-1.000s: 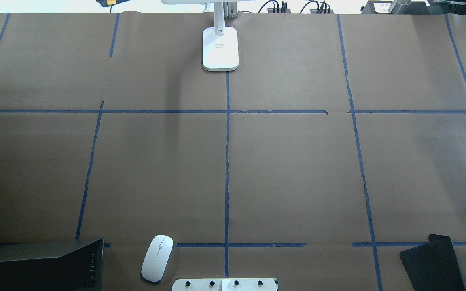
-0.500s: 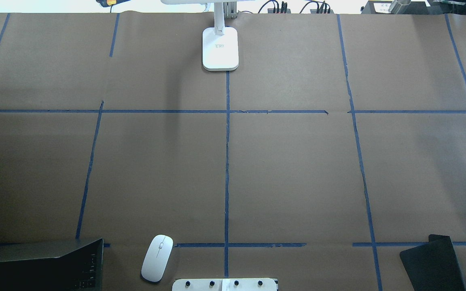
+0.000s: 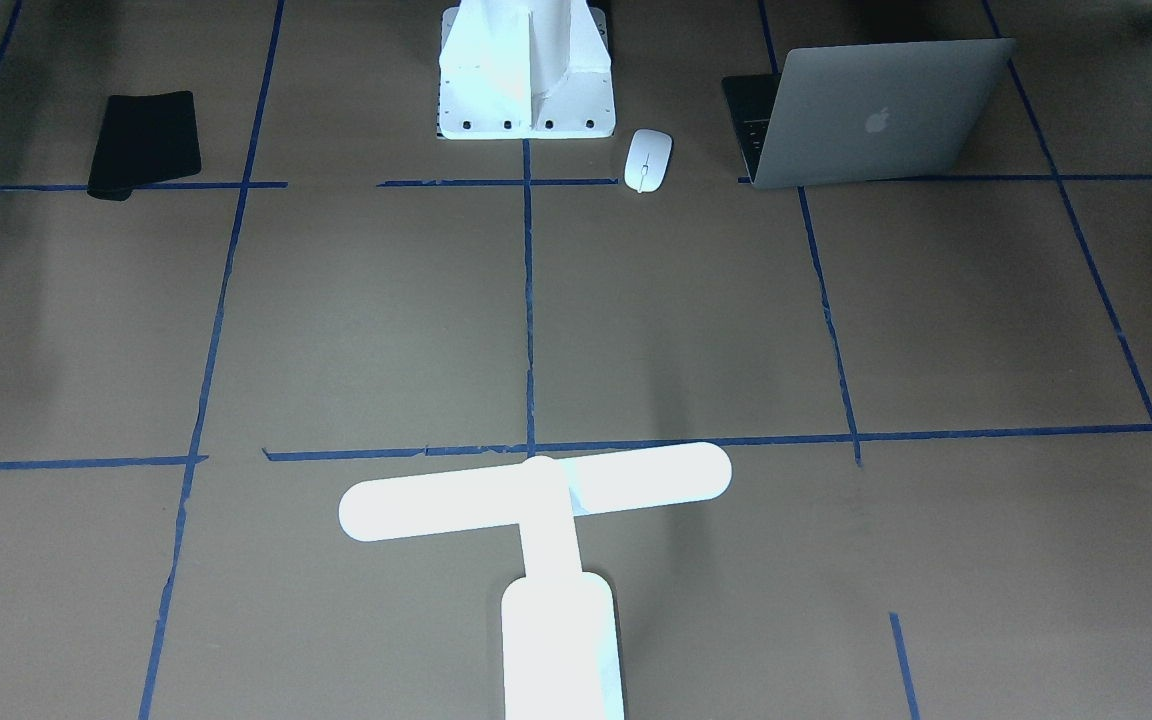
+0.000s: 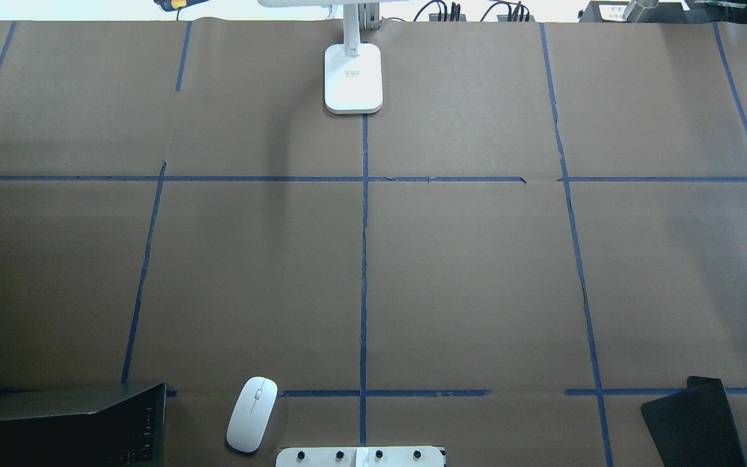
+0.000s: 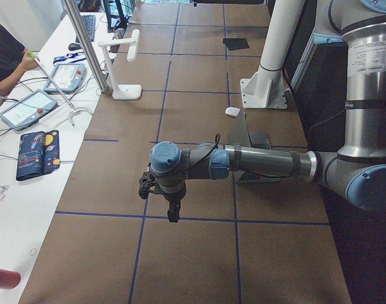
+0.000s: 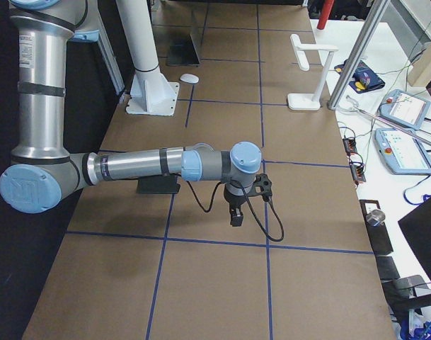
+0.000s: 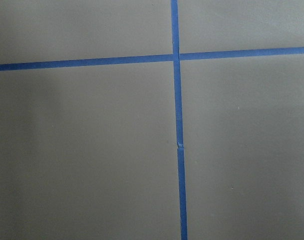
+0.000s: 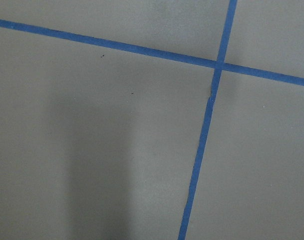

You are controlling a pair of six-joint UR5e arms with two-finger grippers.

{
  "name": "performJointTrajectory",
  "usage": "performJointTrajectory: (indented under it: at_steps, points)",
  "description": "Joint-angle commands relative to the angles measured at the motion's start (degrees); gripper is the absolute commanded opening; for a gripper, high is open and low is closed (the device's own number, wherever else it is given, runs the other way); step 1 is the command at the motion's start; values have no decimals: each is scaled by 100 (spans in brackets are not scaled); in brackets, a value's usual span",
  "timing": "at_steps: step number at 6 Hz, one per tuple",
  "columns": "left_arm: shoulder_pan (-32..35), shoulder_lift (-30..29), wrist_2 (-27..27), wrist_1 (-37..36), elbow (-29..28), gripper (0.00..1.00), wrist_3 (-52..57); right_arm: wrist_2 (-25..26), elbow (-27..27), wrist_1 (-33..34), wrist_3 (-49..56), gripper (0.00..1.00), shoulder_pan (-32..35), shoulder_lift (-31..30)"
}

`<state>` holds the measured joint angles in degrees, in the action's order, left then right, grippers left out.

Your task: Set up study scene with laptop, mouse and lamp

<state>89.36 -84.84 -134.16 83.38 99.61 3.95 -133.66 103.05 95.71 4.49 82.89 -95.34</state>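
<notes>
Judging from how things lie, nothing is arranged yet and no reach has begun. The left gripper (image 5: 173,215) hangs on its outstretched arm above the bare table (image 4: 477,272), well out on the left side of the pedestal (image 3: 526,80). Only a side camera shows it, so I cannot tell how wide it stands. The same goes for the right gripper (image 6: 235,218), which hangs well out on the pedestal's right side.

The laptop (image 3: 876,115) stands open near the pedestal's left. Its lid back is turned away from the pedestal's side of the table and its hinge runs along the table's length. The mouse (image 3: 647,160) lies flat between pedestal and laptop, just beside the pedestal's foot, with its long axis pointing out across the table. The lamp (image 3: 536,495) stands straight across from the pedestal at the far edge, glowing white, its bar crosswise.

The left arm looks nearer to both laptop and mouse, which lie back towards the pedestal from its gripper, with nothing between. A black mat (image 3: 144,140) lies to the pedestal's right, apart from the rest and nearer the right arm.
</notes>
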Motion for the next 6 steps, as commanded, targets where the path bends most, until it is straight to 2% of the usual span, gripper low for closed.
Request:
performJointTrajectory:
  at_steps: [1, 3, 5, 6]
  points:
    - [-15, 29, -83, -6, 206, 100, -34, 6, 39, -8, 9, 100, -88, 76]
    - [-190, 64, -495, 64, 663, 100, 35, 24, 83, -17, 52, 100, -106, 77]
    - [-401, 344, -926, 343, 944, 100, 10, 24, 75, -8, 43, 100, -150, 77]
    - [-994, 372, -945, 493, 1277, 100, -43, 15, 83, -8, -18, 100, -150, 77]
